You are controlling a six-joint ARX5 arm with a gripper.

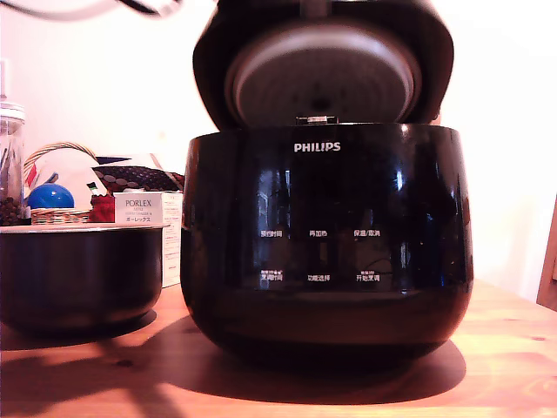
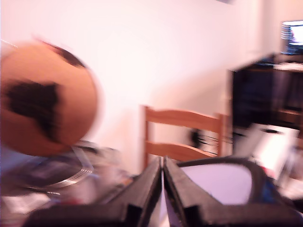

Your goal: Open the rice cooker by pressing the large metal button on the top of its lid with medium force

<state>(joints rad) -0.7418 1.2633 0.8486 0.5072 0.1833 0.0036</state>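
While the exterior view looks straight at the front of the rice cooker point(image 1: 326, 248), the wrist view faces away from it and shows none of its body. From the exterior camera, the glossy black cooker stands on the wooden bench point(image 1: 509, 348), filling the middle of the picture, with the white PHILIPS logo point(image 1: 317, 147) near its upper edge and two rows of small white labels lower down. Its lid point(image 1: 322, 65) is raised and tilted back above the body, so the round grey plate point(image 1: 322, 80) on its underside faces the camera; the inside of the cooker cannot be seen from this low angle. At the exterior view's left, a wide black pot point(image 1: 78, 274) with a pale rim sits on the bench just beside the cooker, its contents hidden. Behind that pot stand a white box marked PORLEX point(image 1: 139, 209), a woven basket point(image 1: 57, 187) holding a blue ball point(image 1: 50, 196), and a clear jar point(image 1: 10, 161) at the frame's edge. None of these appear in the wrist view, which is blurred: the pincer point(image 2: 163, 177) shows as two dark fingers point(image 2: 142, 191) pressed together at the tips, closed on nothing visible. Beyond it are a wooden chair point(image 2: 182, 135) against a pale wall, a round orange shape with dark patches point(image 2: 45, 101), and dark furniture point(image 2: 260, 94).
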